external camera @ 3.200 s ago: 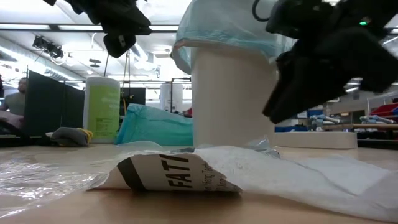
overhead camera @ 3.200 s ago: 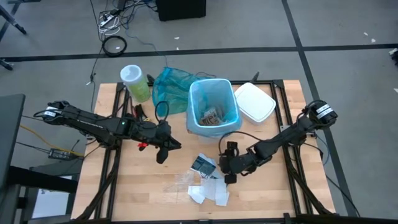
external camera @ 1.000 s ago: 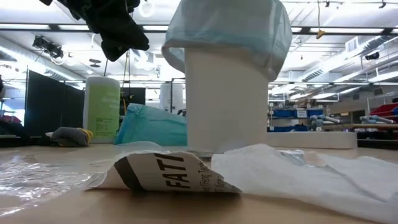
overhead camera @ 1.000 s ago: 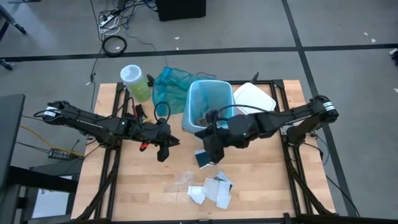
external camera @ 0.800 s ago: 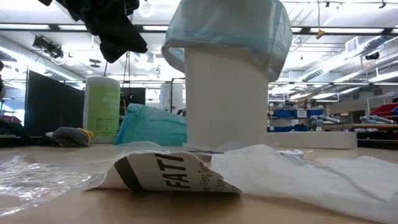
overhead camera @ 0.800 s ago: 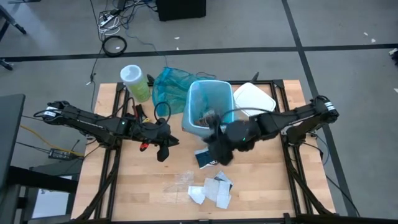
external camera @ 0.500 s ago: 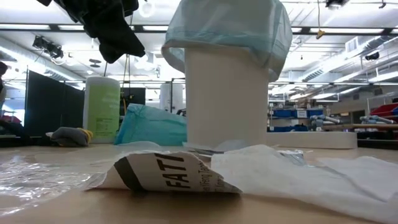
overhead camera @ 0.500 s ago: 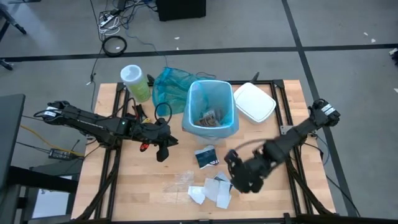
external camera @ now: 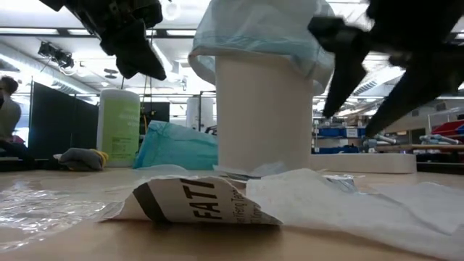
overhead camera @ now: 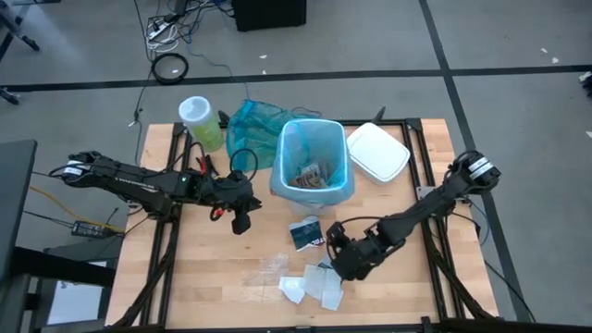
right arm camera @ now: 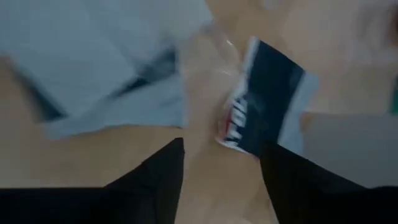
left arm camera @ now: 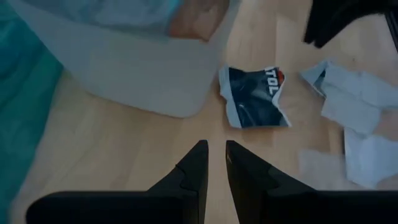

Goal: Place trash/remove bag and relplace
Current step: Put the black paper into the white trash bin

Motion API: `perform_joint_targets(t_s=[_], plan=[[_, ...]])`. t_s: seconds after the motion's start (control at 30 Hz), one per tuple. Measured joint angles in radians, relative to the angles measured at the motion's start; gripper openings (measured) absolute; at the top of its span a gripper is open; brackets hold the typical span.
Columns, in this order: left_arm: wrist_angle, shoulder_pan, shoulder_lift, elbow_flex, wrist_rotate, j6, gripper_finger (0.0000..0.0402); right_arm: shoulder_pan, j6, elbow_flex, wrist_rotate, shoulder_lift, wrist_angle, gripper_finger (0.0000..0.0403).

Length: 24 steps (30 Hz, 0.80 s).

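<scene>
right gripper (overhead camera: 339, 256) hangs with fingers spread and empty over the loose trash, just right of the dark flat packet (overhead camera: 308, 235) and above the white paper scraps (overhead camera: 314, 285) on the surface. bin (overhead camera: 314, 159) behind it, lined with the light blue bag (overhead camera: 335, 139), already holds scraps. step in hand looks like collecting trash; next it should drop onto a scrap and close. left gripper (overhead camera: 240, 223) waits left of the bin, fingers nearly together, holding nothing.

Sky-blue bag (overhead camera: 314, 146) (translucent), dark-blue packet (overhead camera: 307, 233), white paper (overhead camera: 323, 286).
</scene>
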<state>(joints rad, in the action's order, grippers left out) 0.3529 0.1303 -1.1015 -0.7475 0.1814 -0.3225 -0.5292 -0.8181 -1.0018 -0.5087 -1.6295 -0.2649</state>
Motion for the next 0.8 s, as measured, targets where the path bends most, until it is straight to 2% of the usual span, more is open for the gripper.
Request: perform_joint_targets(t_s=[0.1,0.23,0.33,0.53,0.8], plan=[[-0.004,0.000,0.000,0.005,0.001,0.005,0.0067,0.028,0.039,0.010,-0.002,-0.030,0.020,0.0208],[-0.105,0.000,0.000,0.087,-0.003,-0.050,0.0067,0.065,0.124,0.009,0.017,-0.086,0.160,0.0204],[-0.211,0.000,0.000,0.157,-0.046,-0.115,0.0067,0.080,0.150,0.009,0.026,-0.124,0.222,0.0202],[-0.387,0.000,0.000,0.246,-0.063,-0.188,0.0067,0.096,0.131,0.007,0.032,-0.152,0.165,0.0201],[-0.397,0.000,0.000,0.248,-0.052,-0.182,0.0066,0.129,0.130,0.007,0.030,-0.151,0.136,0.0201]])
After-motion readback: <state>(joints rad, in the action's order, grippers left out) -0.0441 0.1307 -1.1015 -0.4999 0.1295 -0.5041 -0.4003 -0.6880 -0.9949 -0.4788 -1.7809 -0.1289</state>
